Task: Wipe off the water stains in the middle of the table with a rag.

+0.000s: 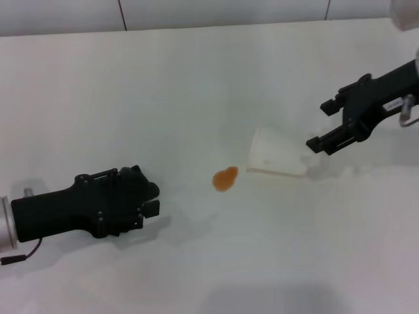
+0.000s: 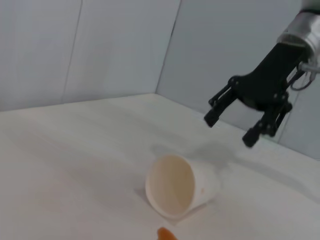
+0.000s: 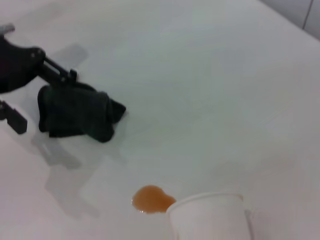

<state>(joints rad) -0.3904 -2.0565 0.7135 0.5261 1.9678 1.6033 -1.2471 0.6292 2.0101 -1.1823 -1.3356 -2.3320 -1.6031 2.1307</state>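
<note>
Left end effector (image 1: 147, 199), clamped on the black rag (image 3: 75, 112), hangs above the counter (image 1: 131, 85); orange water stains (image 1: 225, 179) lie rightward, nearer it than the open right end effector (image 1: 321, 124).

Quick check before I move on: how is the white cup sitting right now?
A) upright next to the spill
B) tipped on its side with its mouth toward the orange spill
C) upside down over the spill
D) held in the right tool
B: the white cup lies on its side on the table, its open mouth facing the orange spill, while the right tool hangs open just beyond its base, not touching it.
</note>
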